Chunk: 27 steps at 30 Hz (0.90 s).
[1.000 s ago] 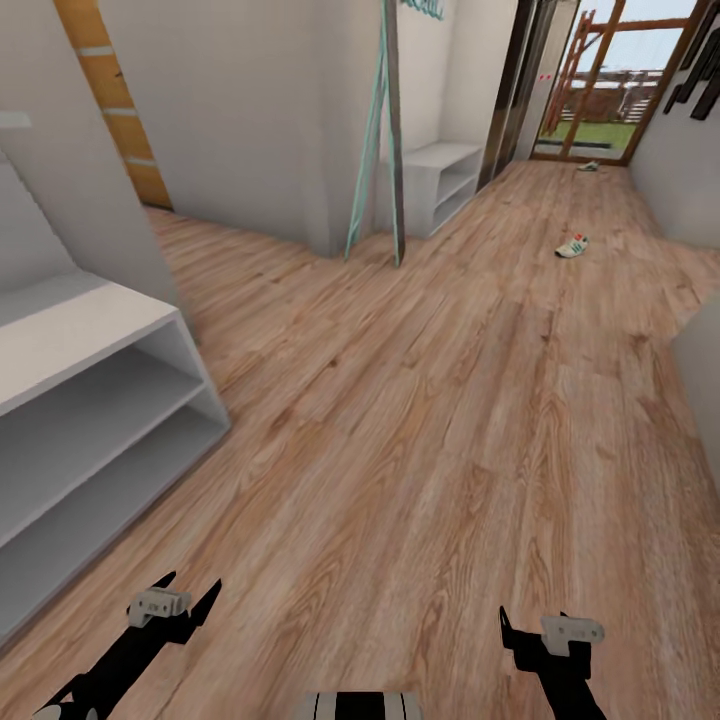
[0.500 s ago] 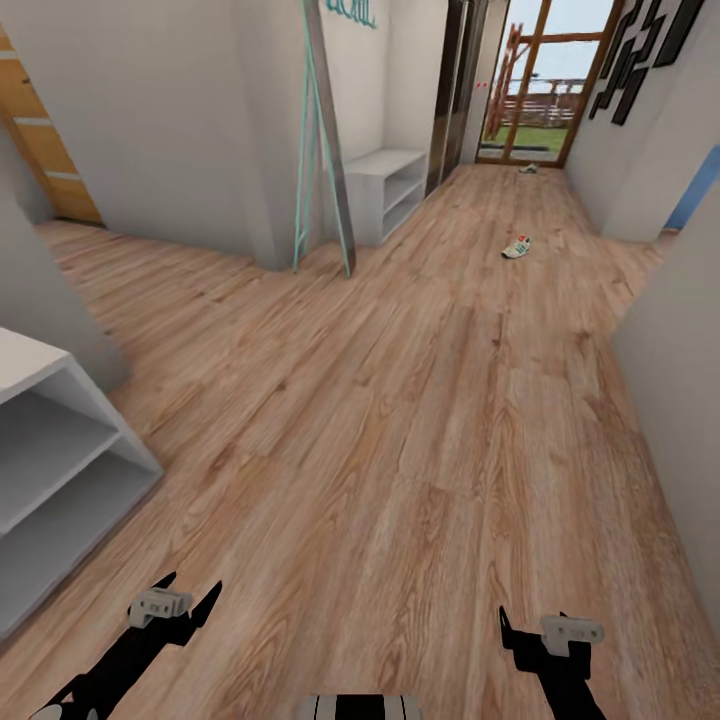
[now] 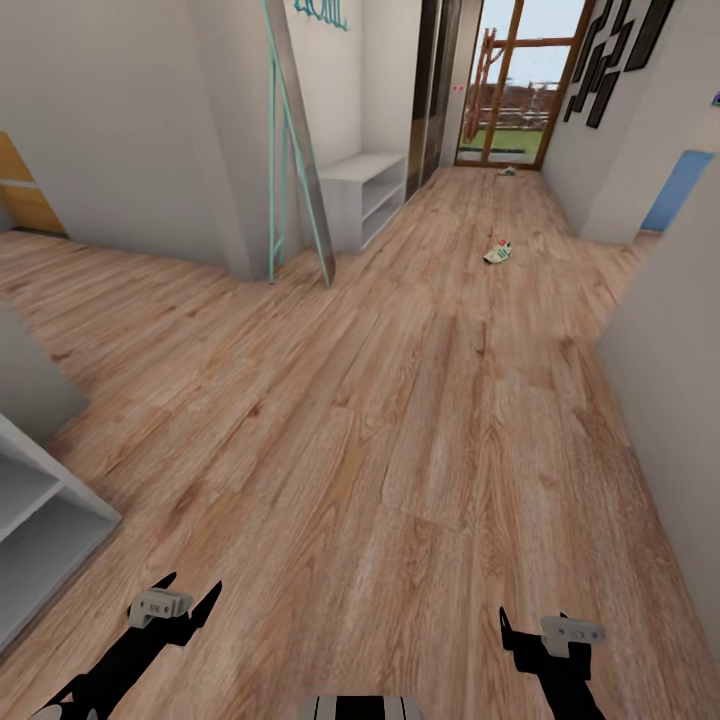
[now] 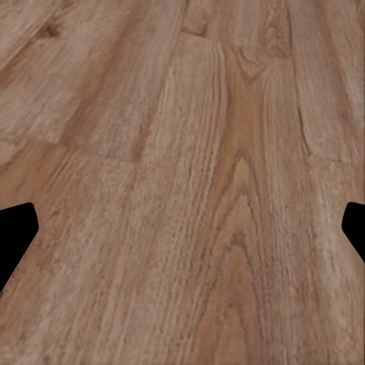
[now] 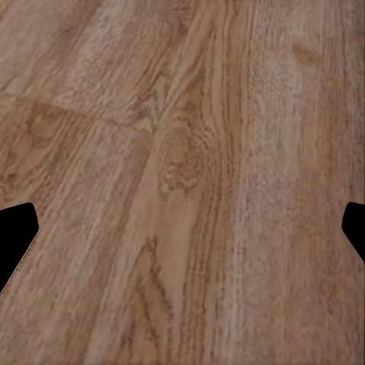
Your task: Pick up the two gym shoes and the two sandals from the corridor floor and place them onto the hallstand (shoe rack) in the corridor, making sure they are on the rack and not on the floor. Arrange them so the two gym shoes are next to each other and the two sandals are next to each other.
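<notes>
One gym shoe (image 3: 498, 252), white with green and red marks, lies far ahead on the corridor floor (image 3: 420, 420). A second small pale shoe (image 3: 508, 171) lies farther off by the glass door, too small to identify. The sandals are out of view. A corner of the white hallstand (image 3: 40, 500) with its two tiers shows at the near left. My left gripper (image 3: 190, 586) and right gripper (image 3: 532, 618) hang low over bare planks, both open and holding nothing. The wrist views show the left gripper (image 4: 182, 228) and right gripper (image 5: 182, 228) with fingertips wide apart above wood grain.
A slim teal ladder-like frame (image 3: 290, 150) leans at a wall corner ahead on the left, with another white shelf unit (image 3: 362, 195) just behind it. A grey wall (image 3: 670, 330) juts in on the right. A glass door (image 3: 510, 80) closes the corridor's far end.
The whole view has swung, so the hallstand has slid toward the left edge and the shoes sit more to the left. Both grippers keep the same pose, open.
</notes>
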Tool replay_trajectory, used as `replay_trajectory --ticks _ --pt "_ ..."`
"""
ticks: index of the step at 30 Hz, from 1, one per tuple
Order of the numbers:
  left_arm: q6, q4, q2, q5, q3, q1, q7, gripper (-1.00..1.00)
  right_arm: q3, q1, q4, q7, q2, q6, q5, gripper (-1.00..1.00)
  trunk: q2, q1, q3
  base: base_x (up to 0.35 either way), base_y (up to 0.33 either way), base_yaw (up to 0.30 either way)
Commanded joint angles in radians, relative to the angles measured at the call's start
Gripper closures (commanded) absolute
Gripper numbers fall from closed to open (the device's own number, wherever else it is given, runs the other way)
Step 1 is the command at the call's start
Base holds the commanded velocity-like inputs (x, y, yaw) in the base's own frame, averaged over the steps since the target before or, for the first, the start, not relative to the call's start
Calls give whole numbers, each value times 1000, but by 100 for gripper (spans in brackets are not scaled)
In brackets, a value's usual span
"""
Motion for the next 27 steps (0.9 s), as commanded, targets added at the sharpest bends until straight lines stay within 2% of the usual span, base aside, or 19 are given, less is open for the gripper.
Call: replay_trajectory --ticks 1,27 --pt "0 0 0 0 0 0 0 -100 0 0 0 0 0 0 0 -100 0 0 0 321 -10 -20" --pt "0 0 0 -1 0 0 0 -100 3 1 0 0 0 0 0 -100 0 0 1 323 -3 -5"
